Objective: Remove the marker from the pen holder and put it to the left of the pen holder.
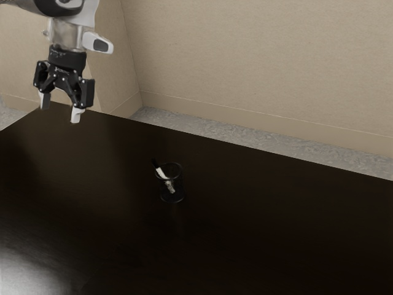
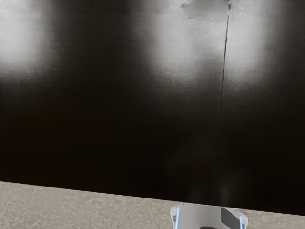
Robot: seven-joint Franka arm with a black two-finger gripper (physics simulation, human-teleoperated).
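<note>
Black, spread wide & gripping zero items, the hand (image 1: pixel 60 107) hangs high over the table (image 1: pixel 245 215) in the ext. view, prob. because the reach is still ahead & an open grasp suits it. Well apart from it, lower & toward the ext. view's right, stands the cup (image 1: pixel 182 184), w/ the marker (image 1: pixel 161 173) inside, tilted so its dark upper end pokes past the rim on the hand's side; the rim presumably props it. That end looks the best grab pt., tho a sideways pull could tip the cup. Count: 1 hand, 1 cup, 1 marker, 1 table. Wrist view: below the hand, 1 stretch of dark tabletop w/ 1 thin dark line (image 2: pixel 222 90), then floor (image 2: pixel 71 205) past the edge, plus 1 grey unit (image 2: pixel 202 212) w/ 2 blue strips, prob. the arm's base.
</note>
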